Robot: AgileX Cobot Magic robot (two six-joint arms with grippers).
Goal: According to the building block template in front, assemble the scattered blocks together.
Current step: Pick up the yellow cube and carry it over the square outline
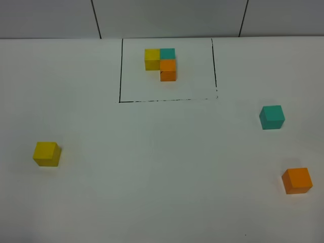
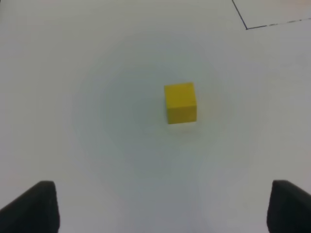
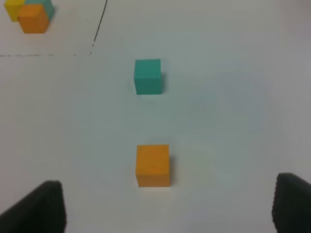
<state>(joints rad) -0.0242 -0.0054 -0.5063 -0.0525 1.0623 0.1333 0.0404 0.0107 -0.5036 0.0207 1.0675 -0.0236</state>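
Observation:
The template (image 1: pixel 161 63) is an L of yellow, teal and orange cubes inside a black-lined rectangle at the back of the white table; it also shows in the right wrist view (image 3: pixel 30 13). The loose yellow cube (image 1: pixel 47 154) sits at the left, and in the left wrist view (image 2: pixel 181 102) it lies ahead of my open, empty left gripper (image 2: pixel 165 206). The loose teal cube (image 1: pixel 272 117) and orange cube (image 1: pixel 297 180) sit at the right. In the right wrist view the orange cube (image 3: pixel 153 165) is nearest my open, empty right gripper (image 3: pixel 167 206), with the teal cube (image 3: pixel 148 76) beyond it.
The black frame line (image 1: pixel 167 100) marks the template area; its corner shows in the left wrist view (image 2: pixel 246 27). A grey wall with dark seams (image 1: pixel 96 20) stands behind the table. Neither arm shows in the high view.

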